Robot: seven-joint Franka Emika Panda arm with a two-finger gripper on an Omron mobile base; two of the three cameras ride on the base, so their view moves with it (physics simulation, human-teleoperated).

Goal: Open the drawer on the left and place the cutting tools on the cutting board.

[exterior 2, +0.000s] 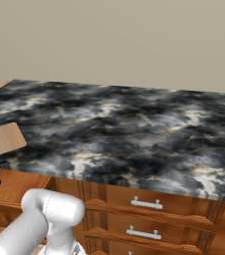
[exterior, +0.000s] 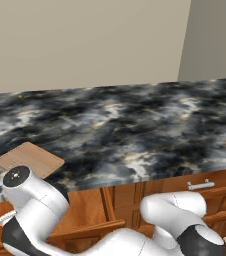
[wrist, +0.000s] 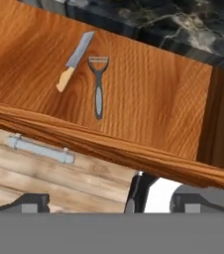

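1. In the hand view, the gripper [wrist: 104, 201] is showing at the bottom edge, its two dark fingertips [wrist: 32, 202] standing spread wide apart with nothing between them.

2. Just above the fingertips, the drawer [wrist: 148, 99] is standing pulled out; its front rail is crossing the frame from middle left to lower right, and its silver bar handle [wrist: 39, 150] is lying at lower left.

3. Inside the drawer, in the upper left of the hand view, two cutting tools are lying side by side, near but not touching: one knife [wrist: 74, 60] with a light handle and one dark peeler [wrist: 98, 85] to its right. In the right base view they are peeking in at the left edge, lower down.

4. Farther off, one cutting board [exterior: 30, 159] is sitting on the marbled counter [exterior: 135, 130], at the middle left of the left base view and at the left edge of the right base view, close to the counter's front edge.

5. Counts: one open drawer, one knife, one peeler, one board; three other bar handles [exterior 2: 146, 203] are showing at the lower right of the right base view.

6. Risks, as I judge them:
   - Both tools are lying flat and thin, so the fingers may be scraping the drawer floor or closing over the top.
   - The pair being close together, reaching for one may be nudging the other.
   - The board being near the edge, a careless drop may be sending a tool off it.
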